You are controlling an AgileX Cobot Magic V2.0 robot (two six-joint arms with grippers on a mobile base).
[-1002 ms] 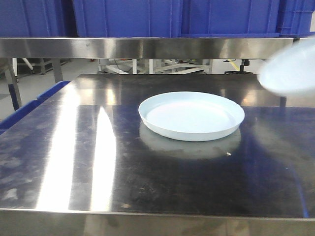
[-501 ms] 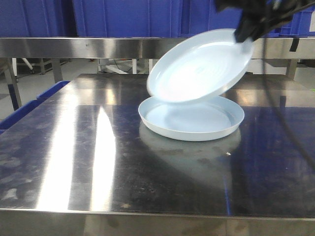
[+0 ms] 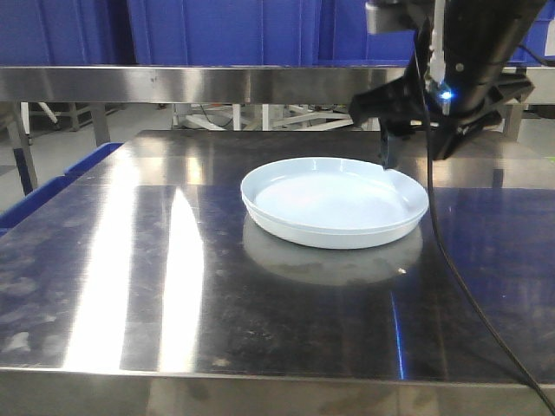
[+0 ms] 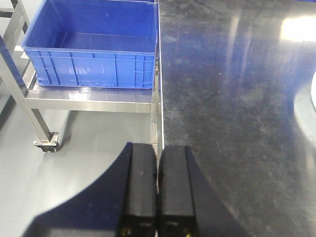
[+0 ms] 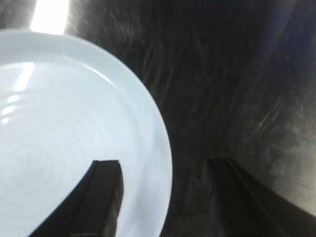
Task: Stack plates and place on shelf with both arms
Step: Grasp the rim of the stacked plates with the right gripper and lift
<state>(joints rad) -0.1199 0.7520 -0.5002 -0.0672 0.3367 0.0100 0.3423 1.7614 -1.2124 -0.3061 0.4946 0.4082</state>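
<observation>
No longer tilted apart, the pale glossy plates (image 3: 335, 201) lie nested; right gripper (image 5: 163, 168) spread, left gripper (image 4: 158, 160) closed.

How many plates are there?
2 pale blue-white round glossy plates, stacked on the steel table: the upper plate nests in the lower plate, only its outer wall showing.

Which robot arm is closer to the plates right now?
Right. The right end effector hovers open astride the rim of the stacked plates. The left end effector, shut, is off by the left edge of the table, well away from them.
</observation>
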